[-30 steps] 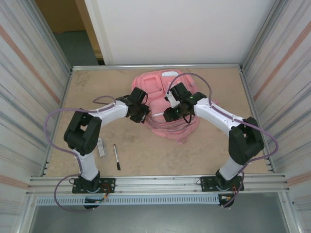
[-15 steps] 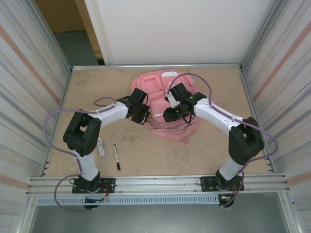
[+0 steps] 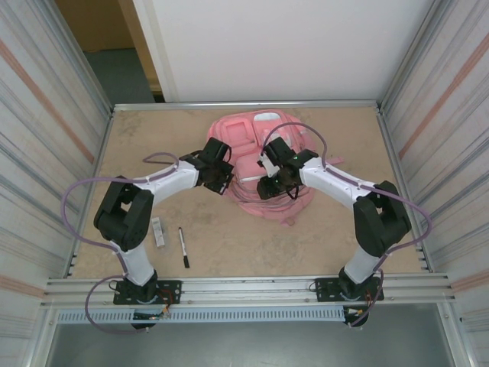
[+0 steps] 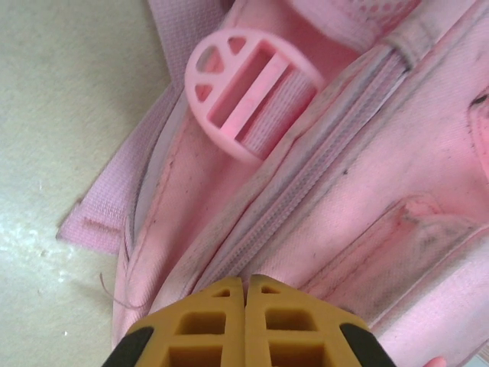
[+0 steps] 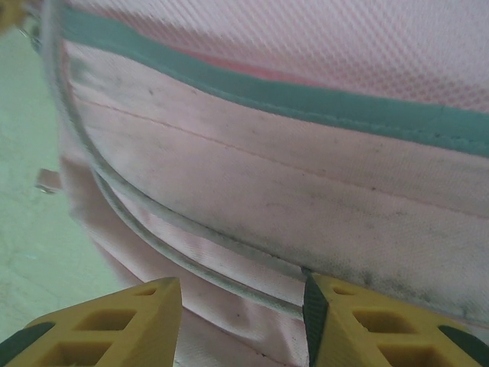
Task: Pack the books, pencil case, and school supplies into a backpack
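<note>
The backpack (image 3: pixel 243 136) is seen lying flat on the worktop (image 3: pixel 153 138), at its far middle, with the front pockets up. Both arms are bent inward over it. The left claw (image 4: pixel 245 281) is set at the backpack's near left edge. Its yellow fingers are pressed together, with the tips at the zip (image 4: pixel 306 183) that runs slantwise across the pink fabric. Whether anything thin is caught between them cannot be told. A round pink buckle (image 4: pixel 248 92) with webbing threaded through it is seen just beyond the tips, beside a strap end lying on the worktop. The right claw (image 5: pixel 243 287) is set on the backpack's near middle. Its fingers are held apart, with pale pink fabric and grey piping (image 5: pixel 153 222) across the gap; whether the fabric is pinched cannot be told. A grey-green trim (image 5: pixel 267 95) is noted above, under pink mesh. The pen (image 3: pixel 183 247) and the whitish bar (image 3: pixel 158 231) are seen on the worktop near the left arm's base, side by side but apart, well clear of the backpack.
</note>
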